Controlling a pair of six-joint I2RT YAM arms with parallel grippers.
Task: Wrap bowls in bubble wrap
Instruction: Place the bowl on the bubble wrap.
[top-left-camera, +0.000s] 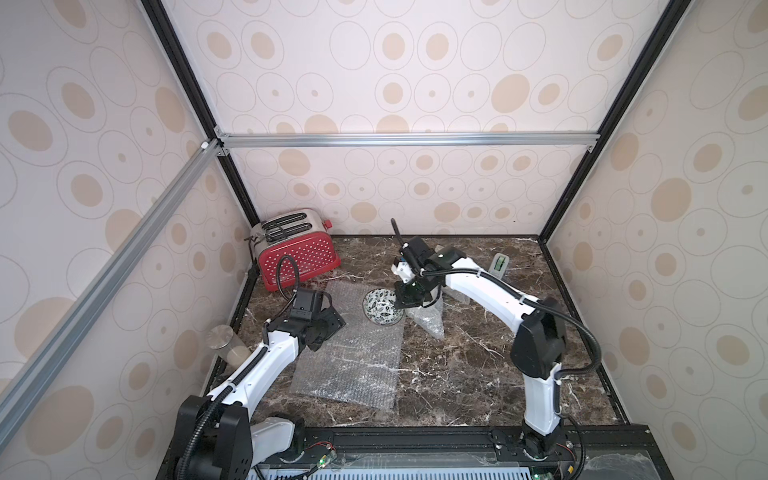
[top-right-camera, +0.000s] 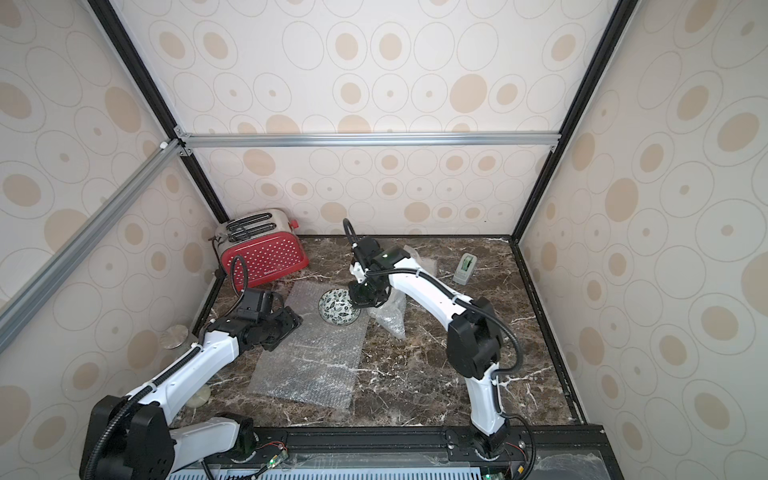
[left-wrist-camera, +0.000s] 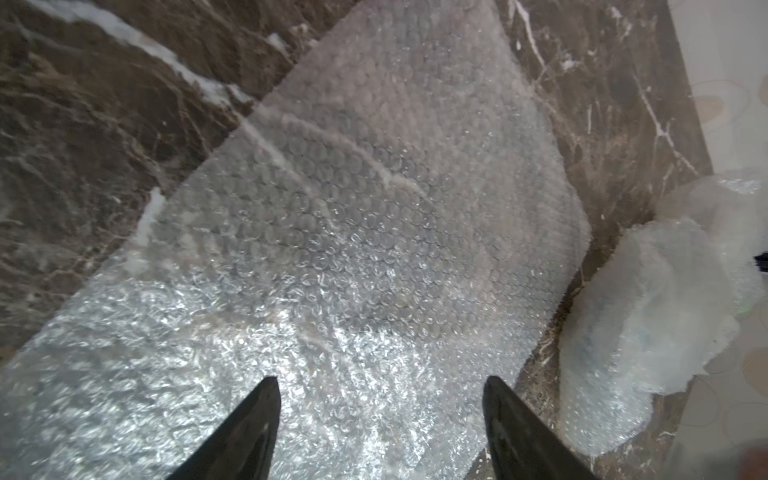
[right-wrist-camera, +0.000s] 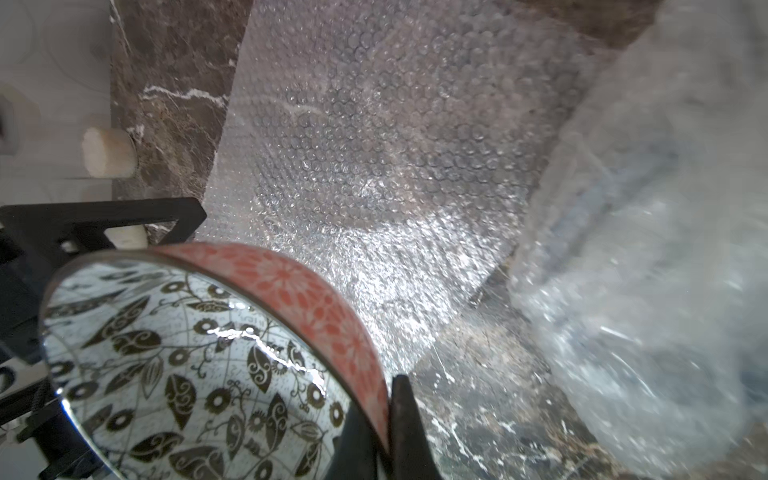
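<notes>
A bowl, white with black leaves inside and red outside, is at the far right corner of a flat bubble wrap sheet. My right gripper is shut on its rim. In the right wrist view the bowl tilts, with the rim pinched in the gripper. My left gripper hangs open over the sheet, holding nothing. A bundle of bubble wrap lies just right of the bowl.
A red toaster stands at the back left corner. A tape dispenser sits at the back right. A steel-lidded canister stands at the table's left edge. Bare dark marble lies to the right of the sheet.
</notes>
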